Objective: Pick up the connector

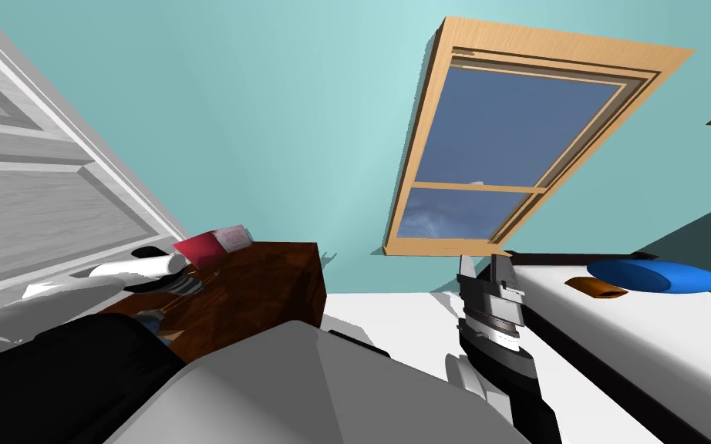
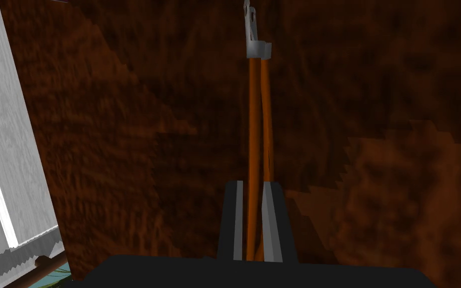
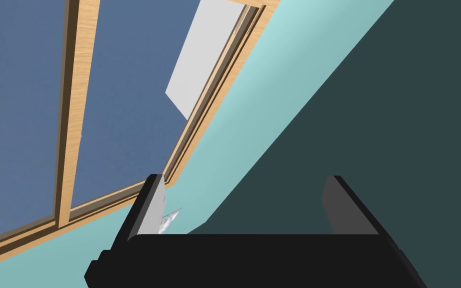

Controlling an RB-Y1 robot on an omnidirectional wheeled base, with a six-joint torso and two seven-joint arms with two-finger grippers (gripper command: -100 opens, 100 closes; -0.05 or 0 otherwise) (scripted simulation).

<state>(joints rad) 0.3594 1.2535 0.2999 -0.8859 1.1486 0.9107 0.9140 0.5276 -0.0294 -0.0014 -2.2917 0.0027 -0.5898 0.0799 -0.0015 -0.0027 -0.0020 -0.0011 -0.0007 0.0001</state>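
Left gripper is clamped on the connector's orange leads, which run straight out along the gripper's axis over the tabletop; right gripper stands wide, well apart.

A dark brown wooden table bears a red book and pink card; a white bed holds a blue cushion.

The right gripper is in view. Its two fingers rise from the dark body and stand well apart, one at each end of that body. A small pale, glinting sliver lies just beside one finger, close above the body. Its nature cannot be determined.
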